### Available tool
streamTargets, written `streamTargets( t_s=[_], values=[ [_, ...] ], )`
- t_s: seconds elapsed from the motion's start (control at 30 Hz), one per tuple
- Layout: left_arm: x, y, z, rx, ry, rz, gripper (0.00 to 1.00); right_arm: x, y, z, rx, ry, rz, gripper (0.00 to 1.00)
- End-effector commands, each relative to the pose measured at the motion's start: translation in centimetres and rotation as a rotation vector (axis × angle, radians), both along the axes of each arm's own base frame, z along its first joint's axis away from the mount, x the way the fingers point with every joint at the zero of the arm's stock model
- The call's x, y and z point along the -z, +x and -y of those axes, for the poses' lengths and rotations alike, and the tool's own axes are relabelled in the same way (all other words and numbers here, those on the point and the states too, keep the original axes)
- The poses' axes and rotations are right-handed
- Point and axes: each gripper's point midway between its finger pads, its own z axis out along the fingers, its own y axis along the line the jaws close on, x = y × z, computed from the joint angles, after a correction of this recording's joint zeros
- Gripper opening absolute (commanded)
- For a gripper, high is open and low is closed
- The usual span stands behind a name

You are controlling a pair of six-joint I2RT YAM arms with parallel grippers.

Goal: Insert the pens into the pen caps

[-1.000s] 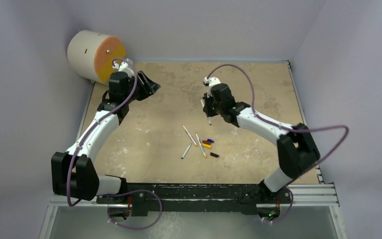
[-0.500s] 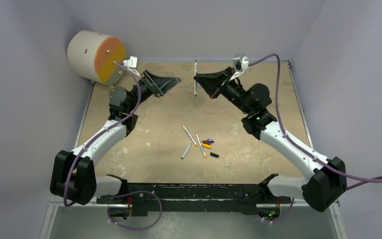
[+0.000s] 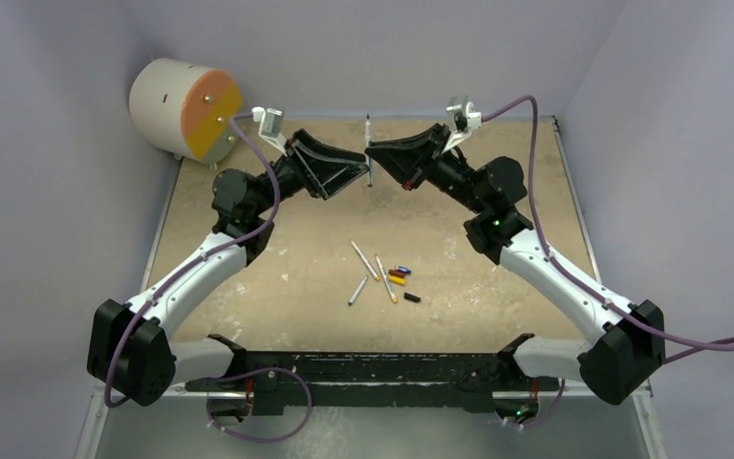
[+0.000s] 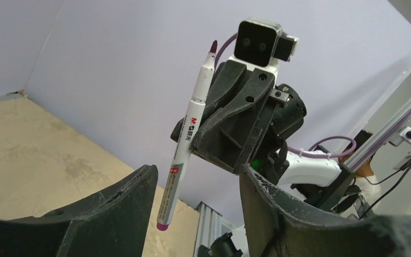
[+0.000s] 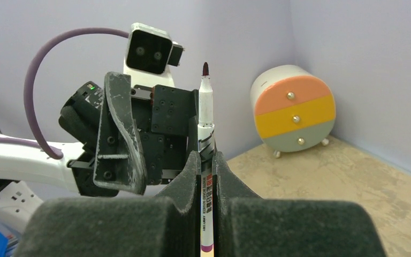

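Right claw [image 5: 207, 160] clamped shut on one pen [image 5: 205, 107], upright, tip up, raised over the table's [image 3: 277, 258] far edge. Left claw [image 4: 197, 176] spread wide, empty, facing that pen, no contact. Other three pens [image 3: 364, 259] and caps [image 3: 399, 277] lie mid-table.

A robot test lab: a bare tan table [image 3: 296, 277] boxed in by plain lilac walls [image 3: 392, 48]; a left arm [image 3: 191, 277] and right arm [image 3: 554, 273] bolted to a black rail [image 3: 373, 368]; a camera [image 4: 257, 43] on a wrist.
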Motion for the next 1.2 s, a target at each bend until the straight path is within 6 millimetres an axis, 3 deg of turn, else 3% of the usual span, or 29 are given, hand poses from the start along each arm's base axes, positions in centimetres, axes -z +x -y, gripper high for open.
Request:
streamTargets(
  t_s=[0.0, 0.1, 0.23, 0.3, 0.33, 0.43, 0.47, 0.53, 0.73, 1.0, 1.1, 1.17],
  values=[
    [-0.9, -1.5, 1.2, 0.034, 0.036, 0.104, 0.55, -3.8, -2.8, 0.3, -0.09, 0.067, 0.09, 0.0],
    [-0.6, -1.5, 1.9, 0.044, 0.048, 0.107, 0.47, -4.0, -3.8, 0.1, -0.143, 0.078, 0.099, 0.0],
    [-0.5, -1.6, 2.4, 0.064, 0.053, 0.104, 0.24, -3.8, -4.5, -0.3, -0.196, 0.082, 0.105, 0.0],
    [-0.7, -1.8, 2.6, 0.078, 0.052, 0.106, 0.02, -3.6, -4.7, -0.3, -0.21, 0.085, 0.103, 0.0],
    [-0.8, -1.9, 2.6, 0.084, 0.051, 0.109, 0.0, -3.6, -4.7, -0.3, -0.212, 0.087, 0.102, 0.0],
    [-0.8, -2.1, 2.6, 0.086, 0.062, 0.112, 0.0, -3.7, -4.4, -0.2, -0.188, 0.085, 0.093, 0.0],
    [-0.5, -1.8, 2.7, 0.081, 0.083, 0.102, 0.0, -3.9, -4.0, 0.0, -0.154, 0.069, 0.099, 0.05],
    [0.6, -1.4, 3.0, 0.077, 0.162, 0.086, 0.0, -3.8, -2.8, 0.3, -0.076, 0.025, 0.095, 0.28],
    [4.0, -1.0, 3.2, 0.081, 0.382, 0.079, 0.0, -4.0, -2.5, 0.6, -0.036, -0.038, 0.118, 0.46],
    [4.9, -1.5, 2.8, 0.087, 0.428, 0.088, 0.0, -4.1, -1.8, 1.3, 0.022, -0.027, 0.114, 0.0],
    [4.9, -0.9, 2.4, 0.034, 0.439, 0.081, 0.01, -3.7, -1.9, 1.1, 0.006, -0.036, 0.109, 0.0],
    [4.7, -0.2, 2.1, -0.016, 0.445, 0.077, 0.27, -3.4, -2.0, 0.9, -0.004, -0.04, 0.106, 0.0]
  ],
)
